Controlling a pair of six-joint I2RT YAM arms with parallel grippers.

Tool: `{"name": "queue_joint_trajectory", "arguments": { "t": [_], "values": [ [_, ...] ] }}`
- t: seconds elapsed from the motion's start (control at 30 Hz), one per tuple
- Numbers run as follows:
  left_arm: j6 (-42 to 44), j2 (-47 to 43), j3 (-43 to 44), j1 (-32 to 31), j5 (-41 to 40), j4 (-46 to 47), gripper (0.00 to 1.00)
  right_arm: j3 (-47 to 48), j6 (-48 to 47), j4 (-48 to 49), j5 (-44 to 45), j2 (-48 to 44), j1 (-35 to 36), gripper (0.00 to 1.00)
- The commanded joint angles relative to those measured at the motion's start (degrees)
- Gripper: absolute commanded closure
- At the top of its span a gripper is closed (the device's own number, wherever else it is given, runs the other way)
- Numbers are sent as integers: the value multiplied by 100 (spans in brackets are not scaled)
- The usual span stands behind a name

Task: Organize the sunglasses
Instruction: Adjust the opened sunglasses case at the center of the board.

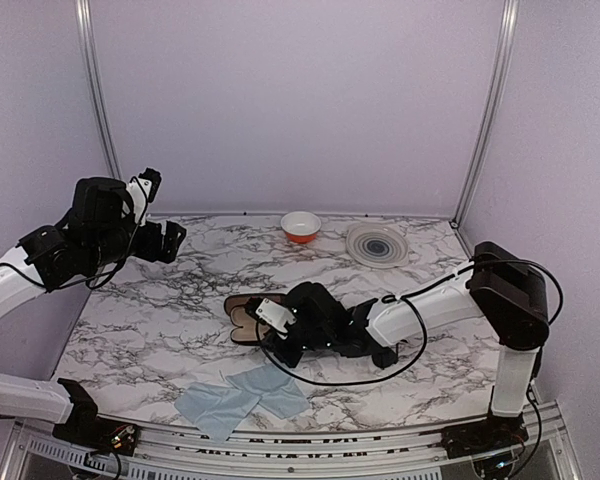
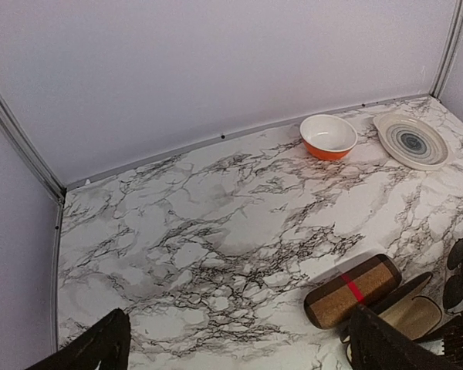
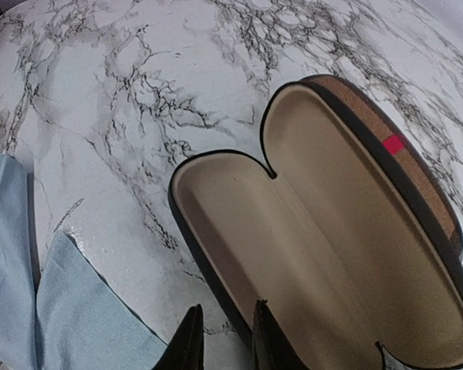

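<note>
Right fingers (image 3: 187, 343) close-set astride rim of plaid case (image 3: 332, 254), grip unclear; sunglasses (image 2: 458, 253) outside them

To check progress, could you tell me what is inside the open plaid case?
Only bare beige lining shows in the plaid case. Fingers of the right end effector hide part of its near end.

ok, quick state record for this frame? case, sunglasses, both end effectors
case: brown plaid, open, lining bare
sunglasses: dark lenses at frame edge beside case, not inside
right end effector: fingers either side of case's near rim, grip unclear
left end effector: open, empty, off to the left
other: blue cloth, orange bowl, plate
</note>
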Motion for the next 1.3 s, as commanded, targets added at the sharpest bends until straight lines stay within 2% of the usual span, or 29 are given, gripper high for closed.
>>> {"name": "queue_joint_trajectory", "arguments": {
  "t": [0.0, 1.27],
  "values": [
    [37, 46, -41, 14, 91, 138, 1, 205, -74, -163, -13, 129, -25, 78],
    [23, 54, -40, 22, 163, 141, 1, 787, -769, -663, 714, 589, -68, 81]
  ]
}}
